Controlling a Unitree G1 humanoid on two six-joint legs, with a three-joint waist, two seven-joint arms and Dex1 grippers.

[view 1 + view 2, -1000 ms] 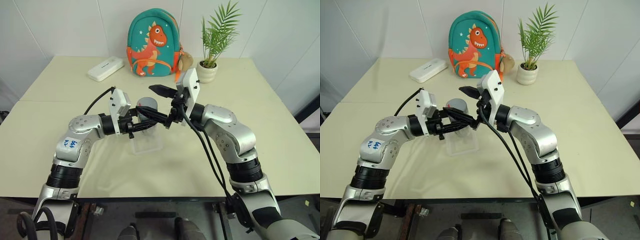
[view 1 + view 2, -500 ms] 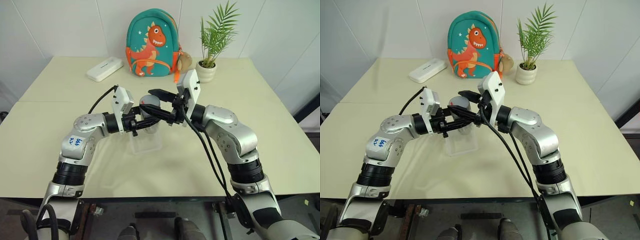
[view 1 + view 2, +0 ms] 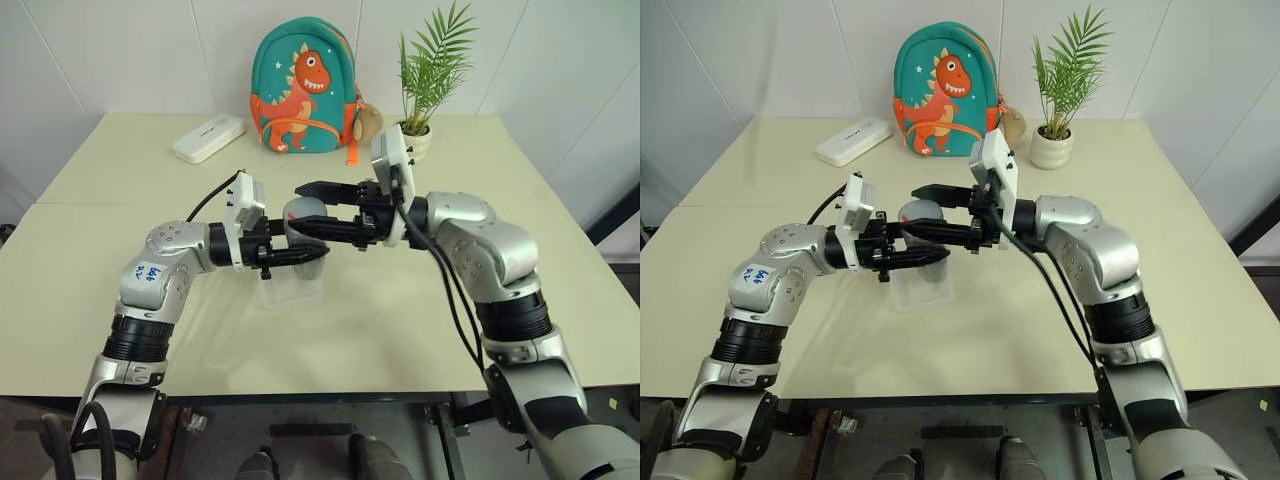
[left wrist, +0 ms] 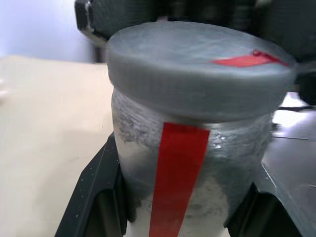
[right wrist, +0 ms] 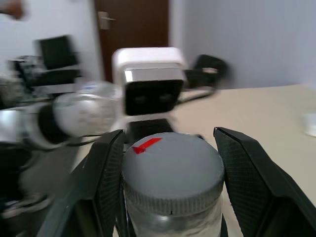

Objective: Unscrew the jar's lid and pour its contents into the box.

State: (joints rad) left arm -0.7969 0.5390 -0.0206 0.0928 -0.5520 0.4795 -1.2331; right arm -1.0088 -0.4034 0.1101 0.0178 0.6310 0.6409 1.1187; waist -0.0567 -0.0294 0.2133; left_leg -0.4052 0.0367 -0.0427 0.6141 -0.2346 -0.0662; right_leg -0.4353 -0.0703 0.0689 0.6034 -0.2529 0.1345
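Note:
The silvery-grey jar (image 3: 306, 222) with a red strip (image 4: 177, 173) down its side hangs above the clear box (image 3: 295, 291). My left gripper (image 3: 300, 243) comes in from the left and is shut on the jar's body, one black finger (image 4: 94, 197) on each side. From the right, my right gripper (image 3: 318, 210) is shut on the grey lid (image 5: 173, 168), whose top carries a red mark (image 5: 144, 145). The lid (image 4: 197, 69) sits on the jar. Whatever is inside the jar shows whitish through its side.
A dinosaur backpack (image 3: 305, 85) stands at the table's far edge, with a white oblong case (image 3: 208, 137) to its left and a potted plant (image 3: 418, 135) to its right. The cream table (image 3: 120, 260) spreads wide on both sides of the box.
My right gripper, open a second ago, has shut on the lid. Both wrists have swung so the grippers face each other level, and the hands drew back slightly with the jar.

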